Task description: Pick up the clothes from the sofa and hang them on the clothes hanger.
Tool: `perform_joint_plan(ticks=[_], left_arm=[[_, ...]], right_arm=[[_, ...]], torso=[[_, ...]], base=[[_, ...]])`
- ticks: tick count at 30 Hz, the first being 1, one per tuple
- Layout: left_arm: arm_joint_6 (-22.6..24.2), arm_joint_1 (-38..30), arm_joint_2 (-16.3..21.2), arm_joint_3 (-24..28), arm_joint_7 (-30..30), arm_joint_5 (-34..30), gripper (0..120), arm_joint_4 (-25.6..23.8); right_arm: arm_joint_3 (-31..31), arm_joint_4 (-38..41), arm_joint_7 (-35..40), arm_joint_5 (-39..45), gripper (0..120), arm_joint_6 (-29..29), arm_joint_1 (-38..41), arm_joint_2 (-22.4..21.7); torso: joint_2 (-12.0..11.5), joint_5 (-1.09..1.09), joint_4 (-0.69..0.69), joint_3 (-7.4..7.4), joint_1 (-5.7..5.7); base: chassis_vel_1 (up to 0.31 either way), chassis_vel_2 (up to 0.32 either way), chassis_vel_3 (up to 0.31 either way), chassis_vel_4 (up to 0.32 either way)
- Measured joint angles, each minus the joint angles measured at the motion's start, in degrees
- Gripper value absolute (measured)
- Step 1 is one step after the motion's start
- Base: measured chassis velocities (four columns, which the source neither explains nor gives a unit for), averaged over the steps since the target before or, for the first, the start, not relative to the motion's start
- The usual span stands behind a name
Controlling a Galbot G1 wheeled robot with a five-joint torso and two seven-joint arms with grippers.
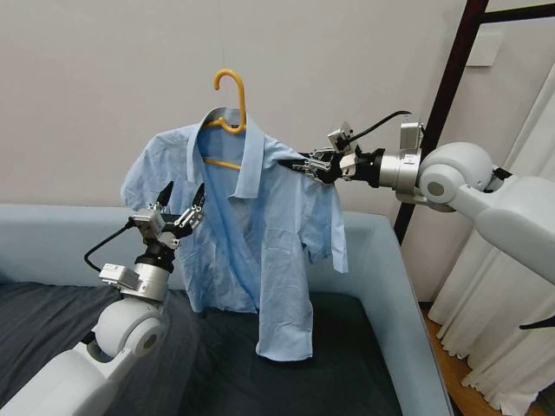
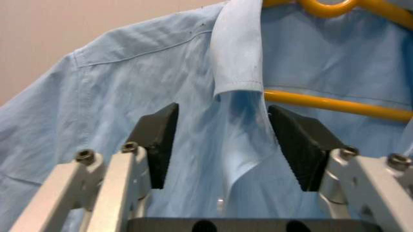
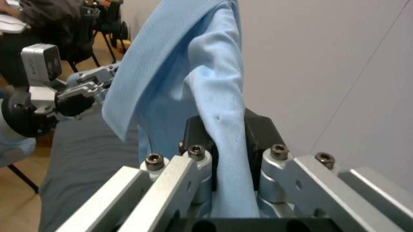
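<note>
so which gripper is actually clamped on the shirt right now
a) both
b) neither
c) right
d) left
c: the right gripper is shut on a fold of the blue shirt near its shoulder, while the left gripper is open by the shirt front, gripping nothing.

No readable text, labels or numbers; shirt [image 1: 260, 234] and hanger [image 1: 231, 104] apparently unmarked
</note>
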Motion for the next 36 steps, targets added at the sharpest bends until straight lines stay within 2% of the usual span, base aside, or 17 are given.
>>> perform_joint_plan(ticks=[2,9,11,13,14,19,29,36], left_arm=[[0.3,-0.5,0.0,0.6,0.1,-0.5,43,0.3],[0.6,-1.7,0.0,1.9,0.2,-1.7,23,0.7],[0.3,-1.8,0.0,2.0,1.0,-2.1,12,0.2],[0.0,-1.8,0.0,2.0,1.4,-2.2,7,-0.1],[-0.4,-1.7,0.0,2.1,2.3,-2.3,1,-0.5],[-1.5,-2.3,-0.1,2.6,4.6,-2.4,0,-1.0],[-1.5,-5.6,-1.2,7.0,7.3,-2.4,0,0.1],[0.5,-4.5,-1.8,7.4,2.9,-0.1,3,0.5]], right_arm=[[0.0,0.0,-0.2,-0.1,7,0.1,-0.2,0.0],[0.0,0.1,-0.5,-0.2,7,0.2,-0.3,0.1],[0.0,0.1,-0.5,-0.2,7,0.2,-0.3,0.1],[0.0,0.1,-0.5,-0.2,7,0.2,-0.3,0.0],[0.0,0.1,-0.5,-0.2,7,0.2,-0.3,0.0],[-0.2,0.2,-0.2,-0.3,7,0.2,-0.4,0.0],[-0.1,1.0,0.1,-0.1,7,0.1,-1.8,0.1],[0.8,0.4,1.1,2.7,7,0.0,-1.4,-0.7]], torso=[[0.0,0.0,0.0,0.0,0.0],[0.0,0.0,0.0,0.0,0.0],[0.0,0.0,0.0,0.0,0.0],[0.0,0.0,0.0,0.0,0.0],[0.0,0.0,0.0,0.0,0.0],[0.0,0.0,0.0,0.0,0.0],[0.0,0.01,0.0,0.0,0.0],[0.0,0.01,0.0,0.0,0.0]], base=[[0.0,0.0,0.0,0.0],[0.0,0.0,0.0,0.0],[0.0,0.0,0.0,0.0],[0.0,0.0,0.0,0.0],[0.0,0.0,0.0,0.0],[0.0,0.0,0.0,0.0],[0.0,0.0,0.0,0.0],[0.0,0.0,0.0,0.0]])
